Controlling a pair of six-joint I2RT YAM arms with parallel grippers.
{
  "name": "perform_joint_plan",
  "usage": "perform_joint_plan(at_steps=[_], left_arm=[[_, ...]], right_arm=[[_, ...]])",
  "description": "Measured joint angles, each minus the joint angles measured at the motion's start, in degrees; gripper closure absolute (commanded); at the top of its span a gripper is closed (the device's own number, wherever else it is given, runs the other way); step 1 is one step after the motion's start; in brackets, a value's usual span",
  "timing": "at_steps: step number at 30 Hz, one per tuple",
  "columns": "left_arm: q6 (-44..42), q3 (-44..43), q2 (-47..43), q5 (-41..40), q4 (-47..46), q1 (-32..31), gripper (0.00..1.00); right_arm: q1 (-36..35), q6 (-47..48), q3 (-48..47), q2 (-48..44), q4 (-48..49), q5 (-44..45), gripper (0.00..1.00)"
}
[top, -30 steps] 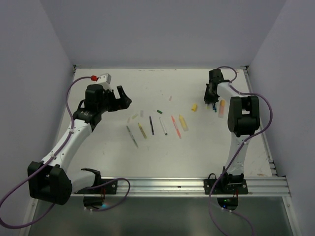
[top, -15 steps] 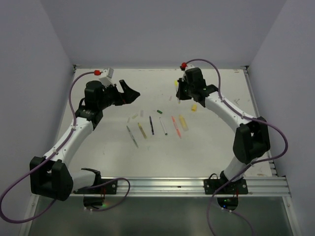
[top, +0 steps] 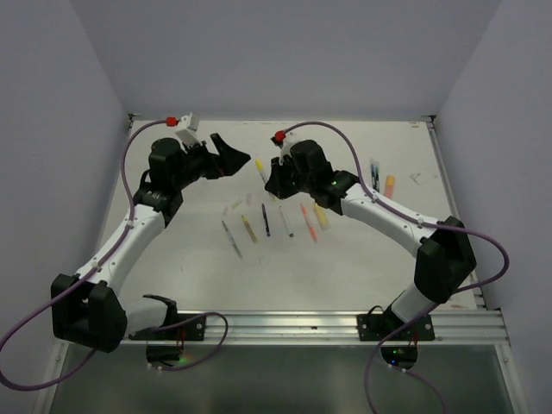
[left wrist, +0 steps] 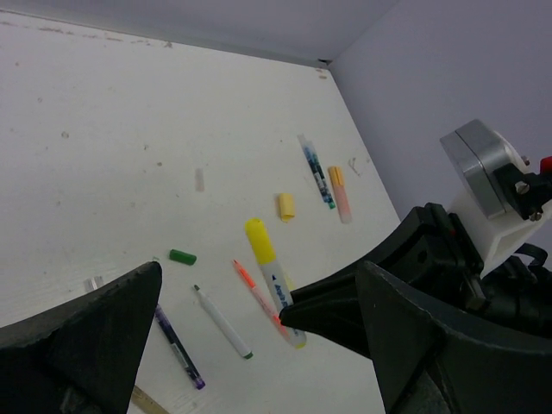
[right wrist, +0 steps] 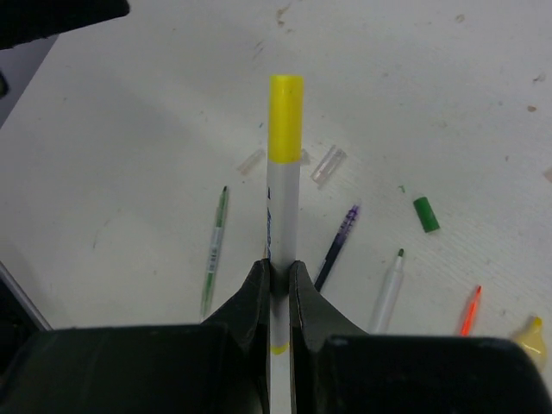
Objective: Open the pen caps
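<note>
My right gripper is shut on a white-barrelled highlighter held above the table. Its yellow pen cap is on and points at my left gripper. The left gripper is open with nothing between its fingers, and the capped end hangs a little beyond its fingertips. Several uncapped pens lie in a row on the table below. A green cap, a yellow cap and two clear caps lie loose beside them.
A blue pen and an orange highlighter lie at the far right of the white table. Purple walls close the table at the back and both sides. The right arm reaches across above the pen row.
The right arm has swung from the far right to the middle, carrying the yellow-capped highlighter up to the left gripper. The left gripper has lifted and shifted right, staying open.
</note>
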State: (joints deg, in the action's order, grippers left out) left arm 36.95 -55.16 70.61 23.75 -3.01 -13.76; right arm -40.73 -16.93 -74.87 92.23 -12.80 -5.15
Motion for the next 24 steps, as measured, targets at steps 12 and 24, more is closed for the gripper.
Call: perform_joint_plan(at_steps=[12, 24], left_arm=[[-0.1, 0.0, 0.0, -4.0, -0.8, -5.2, 0.11], [-0.1, 0.0, 0.0, -9.8, -0.5, -8.1, 0.19]], right_arm=[[-5.0, -0.7, 2.4, 0.0, 3.3, -0.7, 1.0], [-5.9, -2.5, 3.3, -0.1, 5.0, -0.4, 1.0]])
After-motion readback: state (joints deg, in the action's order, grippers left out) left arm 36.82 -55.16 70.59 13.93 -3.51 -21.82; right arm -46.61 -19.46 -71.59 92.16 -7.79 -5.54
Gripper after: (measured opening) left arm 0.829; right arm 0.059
